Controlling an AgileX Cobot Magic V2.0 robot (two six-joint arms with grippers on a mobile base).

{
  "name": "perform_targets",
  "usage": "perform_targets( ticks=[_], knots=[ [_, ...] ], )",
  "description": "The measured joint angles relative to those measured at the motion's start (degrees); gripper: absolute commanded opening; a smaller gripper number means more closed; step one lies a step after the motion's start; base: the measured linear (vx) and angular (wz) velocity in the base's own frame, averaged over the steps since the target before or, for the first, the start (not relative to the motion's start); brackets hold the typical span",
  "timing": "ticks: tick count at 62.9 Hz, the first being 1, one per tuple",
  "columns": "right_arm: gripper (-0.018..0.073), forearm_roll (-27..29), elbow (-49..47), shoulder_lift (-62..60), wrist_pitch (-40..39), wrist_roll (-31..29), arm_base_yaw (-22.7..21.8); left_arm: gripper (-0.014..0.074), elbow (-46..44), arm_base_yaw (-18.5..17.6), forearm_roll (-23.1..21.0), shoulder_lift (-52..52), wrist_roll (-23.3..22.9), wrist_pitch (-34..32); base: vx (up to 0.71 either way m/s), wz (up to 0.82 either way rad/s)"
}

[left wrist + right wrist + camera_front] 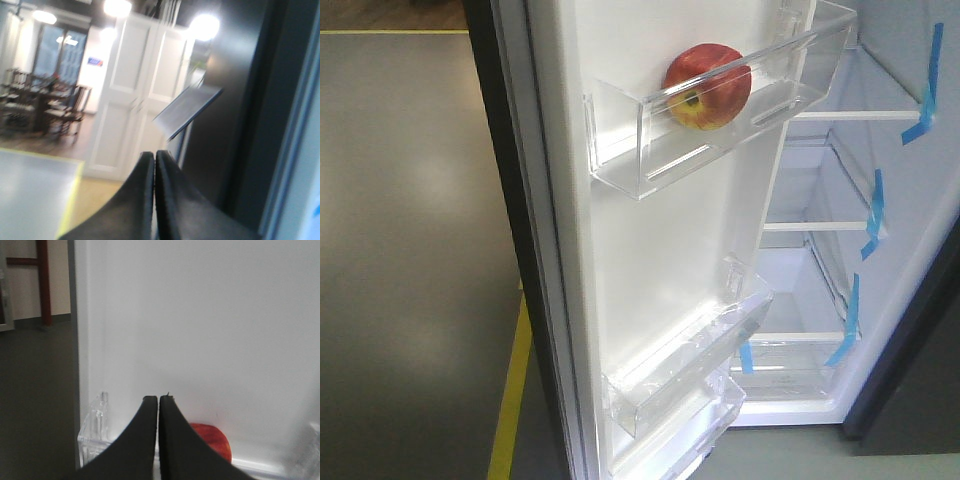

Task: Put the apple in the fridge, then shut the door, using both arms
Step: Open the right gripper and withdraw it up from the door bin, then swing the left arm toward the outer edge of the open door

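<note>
The red and yellow apple lies in the upper clear bin of the open door. Behind it the fridge shows white lining, glass shelves and blue tape strips. No arm shows in the front view. In the right wrist view my right gripper is shut with nothing in it, facing the door's white lining, and the apple peeks out just right of its fingers. My left gripper is shut and empty, close to the door's dark outer face.
A yellow floor line runs along the grey floor left of the door. Lower clear bins hang on the door. The left wrist view shows white cabinet doors, a slanted stand and chairs far off.
</note>
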Motion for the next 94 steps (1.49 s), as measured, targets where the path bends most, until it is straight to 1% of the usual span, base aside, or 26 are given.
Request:
perform_targets(
  ticks=[3, 8, 13, 22, 25, 30, 36, 46, 48, 51, 55, 58, 64, 67, 71, 74, 78, 87, 90, 94],
  knots=[
    [-0.0005, -0.5, 4.7, -3.9, -2.4, -0.2, 0.0, -0.0006, 0.0, 0.0, 0.1, 0.0, -3.3, -3.3, 0.00, 0.00],
    [-0.0005, -0.9, 12.8, -10.0, -6.1, -0.4, 0.0, -0.0006, 0.0, 0.0, 0.1, 0.0, -5.8, -7.9, 0.00, 0.00],
    [-0.0005, -1.2, 22.0, -16.7, -8.9, -0.4, 0.0, -0.0006, 0.0, 0.0, 0.2, 0.0, -6.8, -12.4, 0.00, 0.00],
    [-0.0005, -1.5, 36.3, -27.9, -12.2, 0.0, 0.0, -0.0006, 0.0, 0.0, 0.4, 0.0, -7.7, -18.2, 0.00, 0.00],
    [-0.0005, -1.5, 39.9, -31.0, -12.9, 0.5, 0.0, -0.0006, 0.0, 0.0, 0.4, 0.0, -8.6, -19.6, 0.00, 0.00],
    [-0.0005, -1.5, 46.3, -36.5, -14.1, 1.6, 0.0, -0.0006, 0.0, 0.0, -0.2, 0.0, -11.7, -21.3, 0.00, 0.00],
    [-0.0005, -1.5, 52.0, -43.2, -15.5, 3.8, 0.0, -0.0006, 0.0, 0.0, -3.5, 0.0, -20.0, -21.8, 0.00, 0.00],
    [-0.0005, -1.5, 57.8, -51.9, -17.5, 7.2, 0.0, -0.0006, 0.0, 0.0, -12.3, 0.0, -40.0, -21.8, 0.00, 0.00],
    [-0.0004, -1.5, 58.1, -52.7, -17.5, 7.3, 0.0, -0.0006, -0.3, 0.0, -13.5, 0.0, -42.6, -21.3, 0.00, 0.00],
    [-0.0004, -1.5, 58.4, -53.9, -17.5, 7.5, 0.0, -0.0006, -1.8, 0.0, -14.6, 0.0, -44.8, -19.6, 0.00, 0.00],
    [-0.0004, -1.5, 58.5, -54.6, -17.5, 7.5, 0.0, -0.0006, -5.4, 0.0, -15.0, 0.0, -45.3, -17.7, 0.00, 0.00],
    [-0.0004, -1.3, 58.5, -54.8, -17.6, 7.5, 0.0, -0.0006, -8.8, 0.0, -15.3, 0.5, -44.7, -17.2, 0.00, 0.00],
    [-0.0004, -0.7, 58.5, -54.8, -17.7, 7.7, 0.0, -0.0006, -16.4, 0.0, -15.0, 4.3, -40.5, -17.2, 0.00, 0.00],
    [-0.0004, -0.5, 58.5, -54.8, -17.8, 7.7, 0.0, -0.0006, -19.5, 0.0, -13.7, 7.2, -38.3, -17.3, 0.00, 0.00],
    [-0.0004, -0.4, 58.5, -54.8, -17.9, 7.7, 0.0, -0.0006, -24.8, 0.0, -10.3, 11.9, -34.6, -17.3, 0.00, 0.00],
    [-0.0004, -0.4, 58.5, -54.8, -18.0, 7.7, 0.0, -0.0006, -28.5, 0.0, -7.8, 16.3, -33.2, -17.3, 0.00, 0.00],
    [-0.0004, -0.4, 58.5, -54.8, -18.1, 7.7, 0.0, -0.0006, -32.7, 0.0, -5.3, 22.8, -32.6, -17.3, 0.00, 0.00],
    [-0.0004, -0.2, 58.5, -54.8, -18.1, 7.7, 0.0, -0.0006, -43.8, 0.0, 0.9, 39.3, -32.3, -17.3, 0.00, 0.00],
    [-0.0004, -0.2, 58.5, -54.8, -18.1, 7.7, 0.0, -0.0006, -47.6, 0.0, 2.7, 46.2, -33.0, -17.4, 0.00, 0.00],
    [-0.0004, -0.2, 58.5, -54.8, -18.1, 7.7, 0.0, -0.0006, -53.1, 0.0, 5.4, 53.9, -34.9, -18.4, 0.00, 0.00]
  ],
)
